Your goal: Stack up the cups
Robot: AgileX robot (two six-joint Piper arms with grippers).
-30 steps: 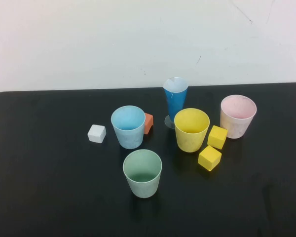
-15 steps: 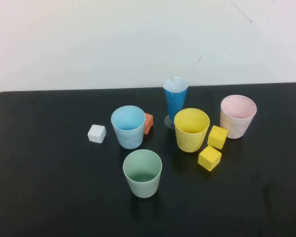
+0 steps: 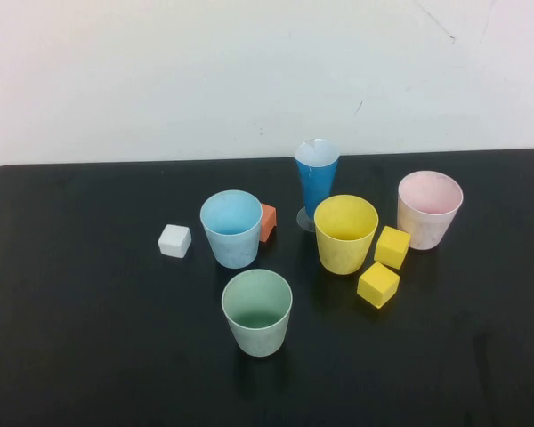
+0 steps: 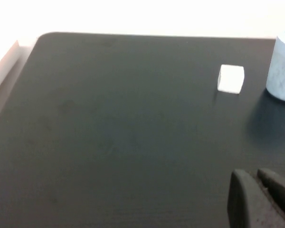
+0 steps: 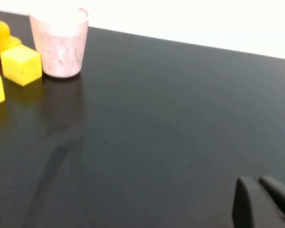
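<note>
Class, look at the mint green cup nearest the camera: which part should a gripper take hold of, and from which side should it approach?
Grip the green cup by its rim from above, one finger inside the open mouth: it stands upright, apart from the blue cup behind it. The tapered wall would likely slip in a side grip. Both the left gripper and right gripper sit shut above bare table.

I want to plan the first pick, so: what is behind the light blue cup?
An orange block sits right behind the light blue cup, at its right rear side. Only part shows; the cup hides the rest, so whether they touch is unclear.
</note>
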